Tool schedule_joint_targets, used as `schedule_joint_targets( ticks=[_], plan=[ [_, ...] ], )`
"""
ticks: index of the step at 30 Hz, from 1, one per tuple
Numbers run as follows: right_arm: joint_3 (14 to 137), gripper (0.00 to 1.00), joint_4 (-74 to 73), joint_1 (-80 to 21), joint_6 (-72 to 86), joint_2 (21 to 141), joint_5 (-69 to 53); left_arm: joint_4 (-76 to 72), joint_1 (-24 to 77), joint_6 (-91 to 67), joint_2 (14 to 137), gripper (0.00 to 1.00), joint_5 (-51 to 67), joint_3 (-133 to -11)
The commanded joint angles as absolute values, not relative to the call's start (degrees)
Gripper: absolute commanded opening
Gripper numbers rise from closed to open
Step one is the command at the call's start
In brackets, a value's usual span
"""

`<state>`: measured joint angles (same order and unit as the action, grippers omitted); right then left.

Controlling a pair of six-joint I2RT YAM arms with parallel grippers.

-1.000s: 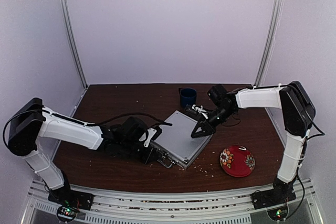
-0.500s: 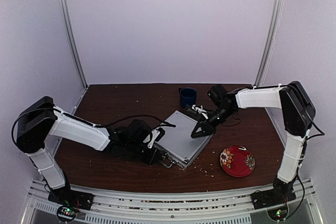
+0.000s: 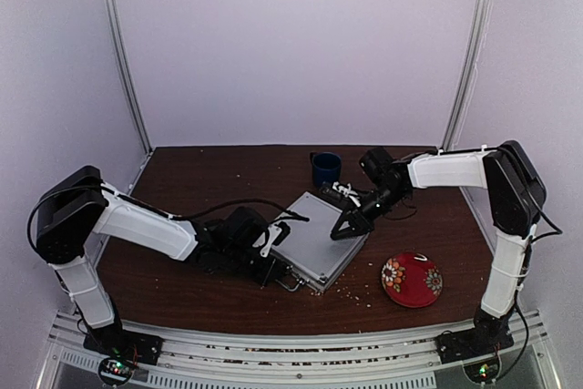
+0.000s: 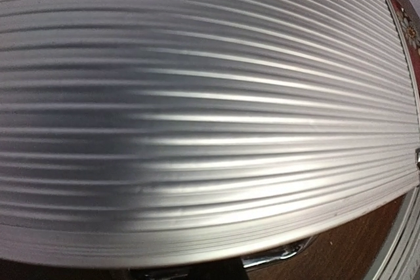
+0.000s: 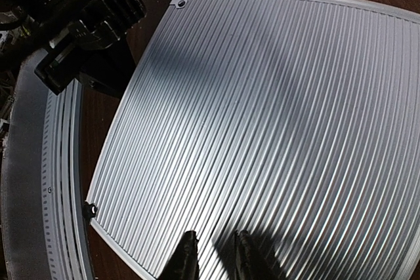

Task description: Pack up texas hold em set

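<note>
The silver ribbed briefcase lies closed on the brown table, and its lid fills the left wrist view and the right wrist view. My left gripper is shut low at the case's front-left edge, beside a chrome latch; its fingers are hidden in the wrist view. My right gripper rests its tips on the lid near the right edge, nearly shut with a narrow gap and nothing between. Chips and card deck are out of view.
A red floral bowl sits on the table right of the case, towards the front. A dark blue mug stands behind the case. Small crumbs are scattered near the case's front corner. The left arm shows beyond the lid's front-left edge.
The left arm has reached a little further right along the case's front edge, its shoulder link swinging up. The right gripper and the case have stayed still.
</note>
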<state>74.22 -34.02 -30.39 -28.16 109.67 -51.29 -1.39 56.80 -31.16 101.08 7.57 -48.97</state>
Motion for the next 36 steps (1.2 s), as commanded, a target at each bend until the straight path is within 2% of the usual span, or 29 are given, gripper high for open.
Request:
schedule_joint_targets(
  ticks=[1, 19, 25, 31, 33, 36],
  plan=[
    [73.8, 0.20, -37.3, -30.7, -28.6, 112.7, -48.2, -4.2, 57.0, -30.1, 102.7, 0.00, 6.6, -50.8],
    [74.3, 0.20, -37.8, -30.5, -28.7, 111.4, -47.8, 0.0, 57.0, -28.2, 97.7, 0.00, 5.9, -50.4],
    [75.4, 0.21, -39.4, -29.9, -29.1, 105.6, -45.0, 6.5, 57.0, -21.1, 95.1, 0.00, 3.0, -51.5],
    [74.5, 0.26, -40.0, -27.1, -28.5, 98.5, -39.6, 13.2, 56.6, -15.4, 91.4, 0.00, -2.6, -54.9],
    [73.6, 0.29, -38.8, -24.9, -27.2, 95.3, -37.9, 15.5, 55.4, -13.7, 90.2, 0.08, -5.7, -56.2],
    [70.6, 0.35, -32.4, -20.4, -22.2, 88.5, -33.9, 18.3, 51.9, -12.9, 88.4, 0.43, -10.2, -58.2]
  ],
)
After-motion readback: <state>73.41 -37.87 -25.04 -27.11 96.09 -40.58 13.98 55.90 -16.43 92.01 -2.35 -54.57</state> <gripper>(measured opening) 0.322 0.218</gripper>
